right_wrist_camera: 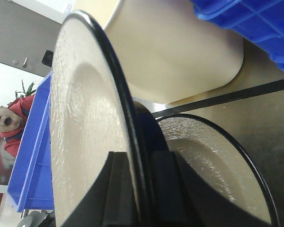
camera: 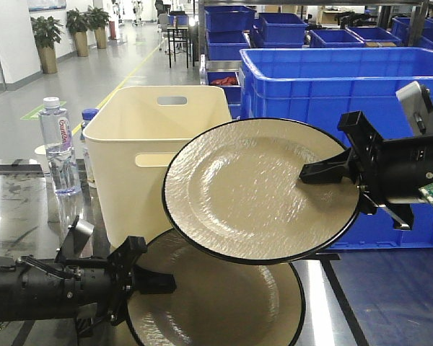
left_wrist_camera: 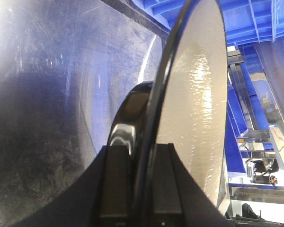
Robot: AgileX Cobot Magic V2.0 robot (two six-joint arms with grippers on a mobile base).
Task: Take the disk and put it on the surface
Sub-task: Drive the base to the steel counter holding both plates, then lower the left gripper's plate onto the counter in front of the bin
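Rim of upper disk [camera: 252, 191] sits clenched in right hand [camera: 325, 174], aloft. Left hand [camera: 155, 281] grips lower disk [camera: 224, 306] well above surface [camera: 18, 216].

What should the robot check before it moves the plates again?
1. The right gripper is shut on the rim of the raised disk: ok.
2. The left gripper is shut on the rim of the lower disk: ok.
3. The lower disk rests flat on the tabletop: not ok, it is held tilted in the air.
4. There is bare tabletop right under the raised disk: not ok, the lower disk is beneath it.
5. The water bottle stands apart from both disks: ok.
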